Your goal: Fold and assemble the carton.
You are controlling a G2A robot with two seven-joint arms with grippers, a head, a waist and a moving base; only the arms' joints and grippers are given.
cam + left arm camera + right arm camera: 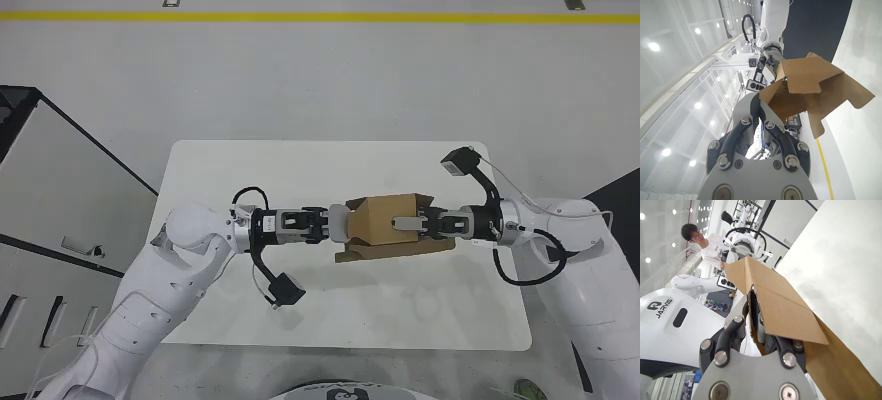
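Closest in: left gripper (759,106), jaws pressed nearly together, pinching the edge of one carton (810,79) flap. Same on the other side: right gripper (751,306) has its jaws clamped on a cardboard wall, whose torn-looking edge runs between them.

Carton is plain brown corrugated board, and I can read no writing on the faces that show. It's partly erected. From the left wrist view the near end stands open with its flaps splayed outward, one notched, and bare inner walls are all that show inside.

Top view: carton (385,225) sits between left gripper (343,222) and right gripper (425,222), arms roughly in line, over the middle of the white table (300,170). One flap hangs low on the robot's side, and I can't tell if it touches the tabletop.

Beyond the table's far edge, a yellow line (320,17) runs across the floor.
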